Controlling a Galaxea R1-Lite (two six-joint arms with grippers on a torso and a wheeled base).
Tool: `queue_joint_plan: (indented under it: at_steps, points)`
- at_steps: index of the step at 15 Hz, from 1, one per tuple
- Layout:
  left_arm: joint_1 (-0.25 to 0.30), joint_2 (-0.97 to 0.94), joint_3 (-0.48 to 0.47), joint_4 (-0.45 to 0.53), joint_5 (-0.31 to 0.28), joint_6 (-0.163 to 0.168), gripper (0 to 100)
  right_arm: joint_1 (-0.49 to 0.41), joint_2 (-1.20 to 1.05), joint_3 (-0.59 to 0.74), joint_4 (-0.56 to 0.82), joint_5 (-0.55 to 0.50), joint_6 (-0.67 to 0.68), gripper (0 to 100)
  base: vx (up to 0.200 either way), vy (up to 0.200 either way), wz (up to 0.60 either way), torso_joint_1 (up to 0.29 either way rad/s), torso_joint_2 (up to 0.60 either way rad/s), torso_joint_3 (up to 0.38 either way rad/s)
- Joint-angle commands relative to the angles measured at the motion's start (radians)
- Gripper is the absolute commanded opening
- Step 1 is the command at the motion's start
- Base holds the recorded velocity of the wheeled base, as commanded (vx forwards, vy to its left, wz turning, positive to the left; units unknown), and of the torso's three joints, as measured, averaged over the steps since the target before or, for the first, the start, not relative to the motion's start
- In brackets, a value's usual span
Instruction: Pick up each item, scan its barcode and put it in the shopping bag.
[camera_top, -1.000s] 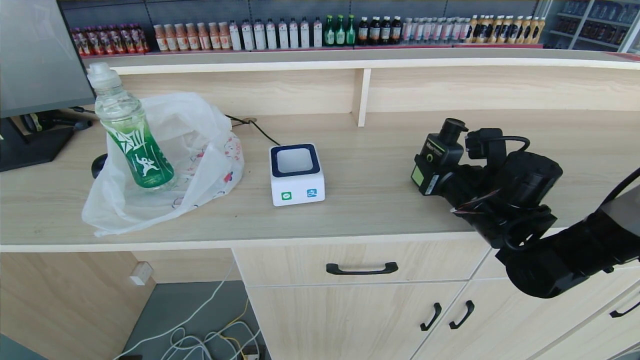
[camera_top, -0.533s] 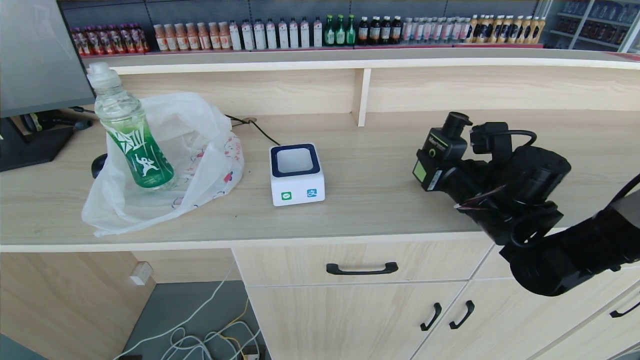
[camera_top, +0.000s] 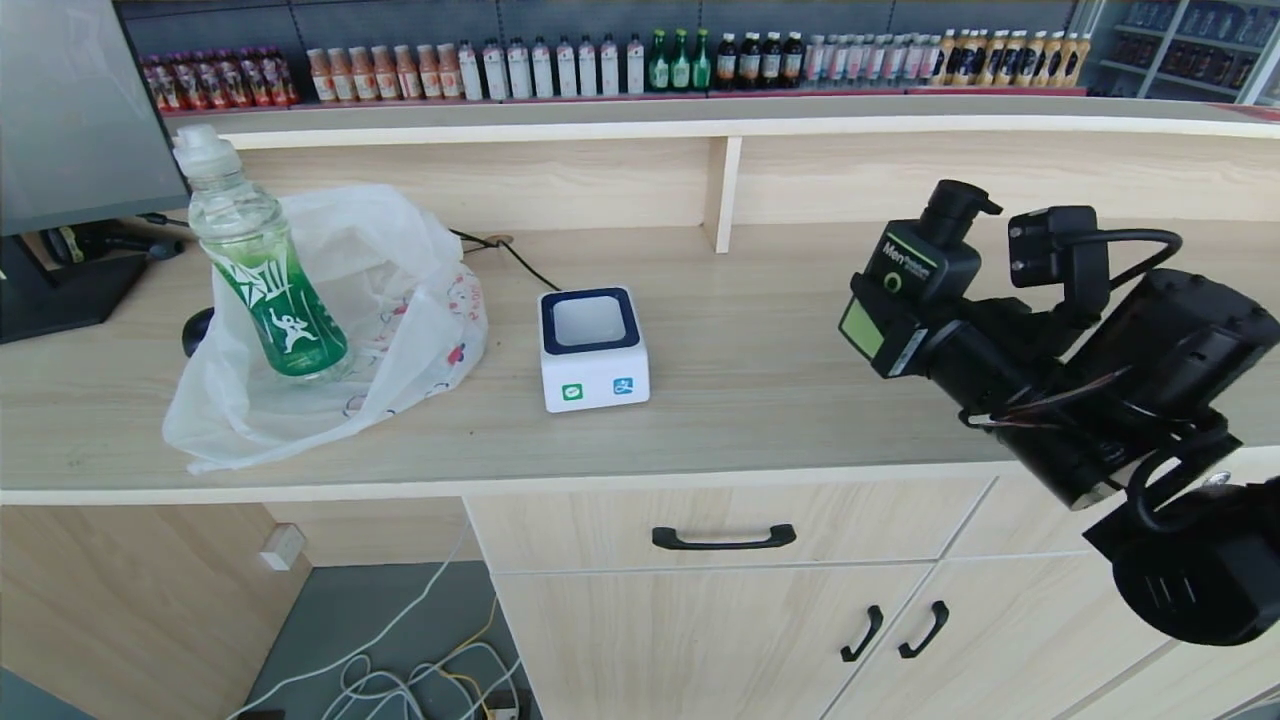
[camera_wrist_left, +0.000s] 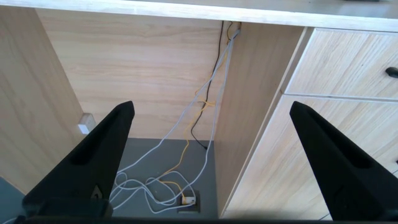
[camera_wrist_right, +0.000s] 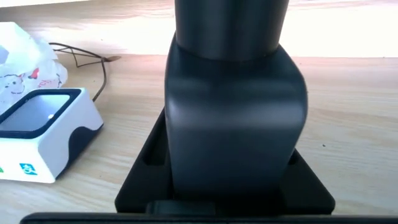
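Head view: I saw right gripper (camera_top: 985, 365), jaws pinching dark pump bottle (camera_top: 905, 285) above counter (camera_top: 740, 330), at 3 o'clock from scanner (camera_top: 592, 348). Judged bottle rigid, slick, fairly heavy; best held on body, not pump. Left gripper (camera_wrist_left: 211, 109) jaws spread.

Matte black throughout on the right arm (camera_top: 1170, 330): fat drum-shaped joints, a boxy camera block (camera_top: 1055, 250) at its 12 o'clock with a black cable (camera_top: 1140, 238) arching off it, thin red and white wires (camera_top: 1050, 398) bared mid-arm. On the left end effector (camera_wrist_left: 211, 109), two plain black wedge-shaped fingers (camera_wrist_left: 93, 168).
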Motion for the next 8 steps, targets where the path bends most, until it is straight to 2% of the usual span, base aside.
queue_joint_plan:
  at_steps: [1, 3, 5, 8]
  points:
    - [0.0, 0.0, 0.0, 0.0, 0.0, 0.0, 100, 0.054, -0.125, 0.103, -0.002, 0.004, -0.015, 0, 0.0, 0.0, 0.0, 0.0, 0.0, 0.0]
    - [0.0, 0.0, 0.0, -0.001, 0.0, 0.0, 100, 0.08, -0.172, 0.161, -0.005, 0.002, -0.021, 0, 0.0, 0.0, 0.0, 0.0, 0.0, 0.0]
    - [0.0, 0.0, 0.0, 0.0, 0.0, 0.0, 100, 0.141, -0.249, 0.288, -0.014, 0.002, -0.03, 0, 0.0, 0.0, 0.0, 0.0, 0.0, 0.0]
    - [0.0, 0.0, 0.0, -0.001, 0.0, 0.0, 100, 0.216, -0.347, 0.42, -0.053, -0.001, -0.117, 0, 0.0, 0.0, 0.0, 0.0, 0.0, 0.0]
